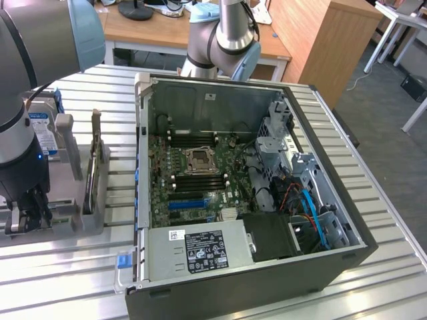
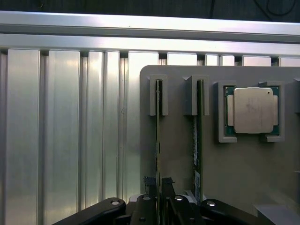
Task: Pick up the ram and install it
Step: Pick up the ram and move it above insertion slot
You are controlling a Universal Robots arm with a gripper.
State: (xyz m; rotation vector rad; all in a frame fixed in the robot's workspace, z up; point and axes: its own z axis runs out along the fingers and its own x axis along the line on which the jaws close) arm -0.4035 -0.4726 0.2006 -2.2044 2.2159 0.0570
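Observation:
The ram is a thin green stick standing on edge in a slot of the grey holder. My gripper sits over the middle of it, with a dark finger pressed close on each side of the board. A second ram stick stands in the neighbouring slot, untouched. In the exterior view my gripper reaches down onto the holder at that view's left, beside the open computer case. Black memory slots lie on the motherboard inside the case.
A processor chip rests in a pocket of the holder beside the sticks. A hard drive with a blue label stands behind my arm. A second robot arm rises behind the case. Ribbed aluminium table surrounds the holder.

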